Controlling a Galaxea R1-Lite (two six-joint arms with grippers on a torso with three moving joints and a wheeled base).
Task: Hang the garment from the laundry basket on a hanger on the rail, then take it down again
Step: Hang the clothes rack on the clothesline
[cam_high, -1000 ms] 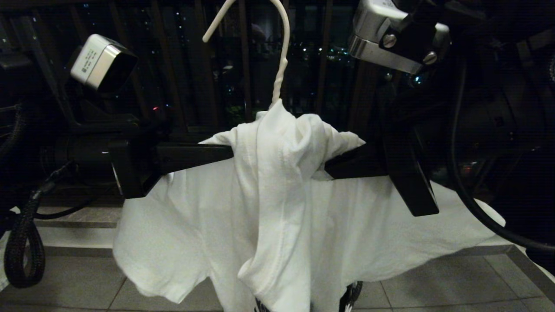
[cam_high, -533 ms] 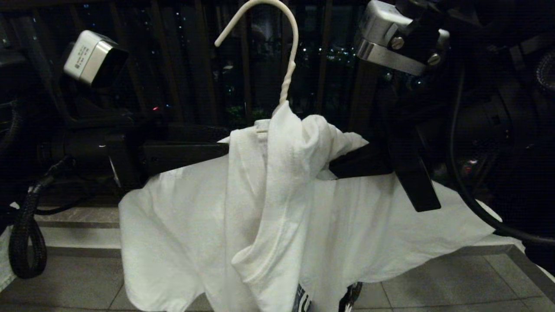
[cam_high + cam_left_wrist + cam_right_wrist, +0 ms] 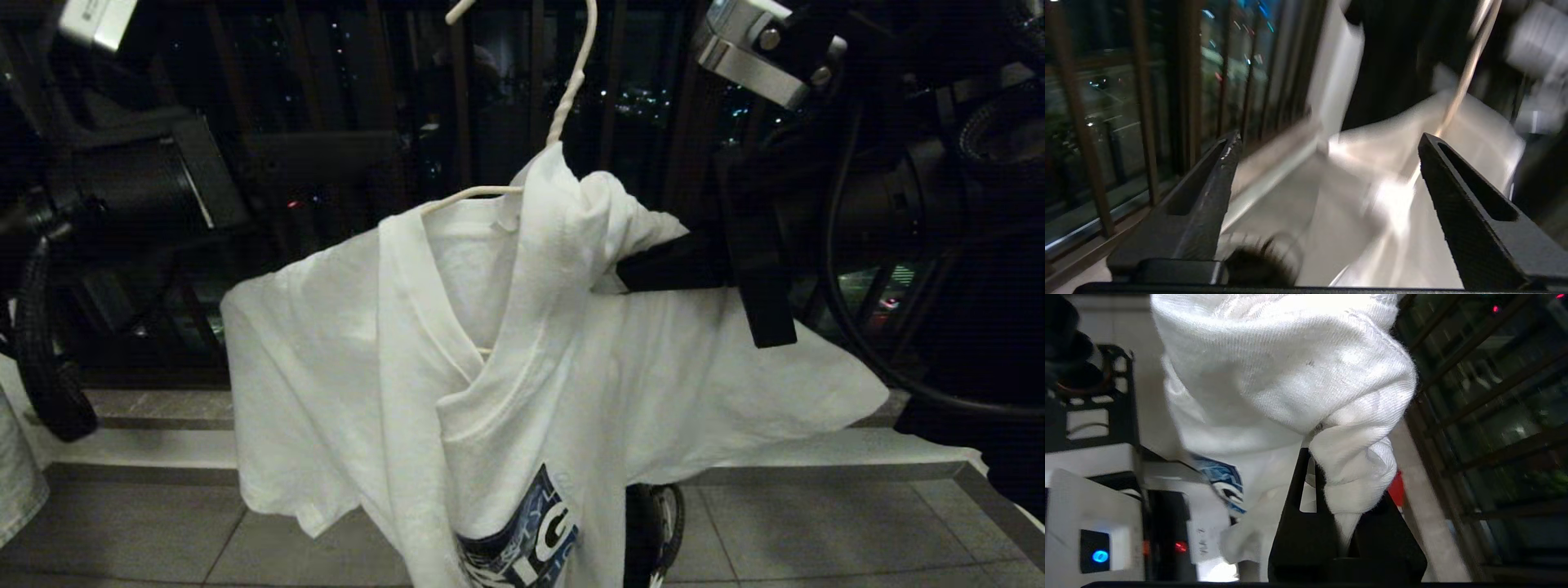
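The white garment (image 3: 531, 351) hangs draped over the off-white wire hanger (image 3: 571, 90), its blue chest print (image 3: 522, 539) at the bottom edge of the head view. The hanger's hook runs out of the top of that view. My right gripper (image 3: 624, 273) is shut on a bunched fold of the garment (image 3: 1290, 371) at its shoulder; in the right wrist view the right gripper (image 3: 1310, 451) pinches white cloth. My left gripper (image 3: 359, 159) stands apart from the garment, up and to the left. In the left wrist view that gripper (image 3: 1327, 139) is wide open and holds nothing. The rail is out of view.
Dark balcony railing bars (image 3: 457, 98) stand close behind the hanger. A tiled floor (image 3: 816, 539) with a low step (image 3: 147, 416) lies below. The laundry basket's dark handle shows under the shirt. A pale cloth (image 3: 16, 482) sits at the left edge.
My left gripper has opened, let go of the garment and drawn back up and to the left. The shirt's left side has dropped, baring the hanger's arm. The hanger has risen.
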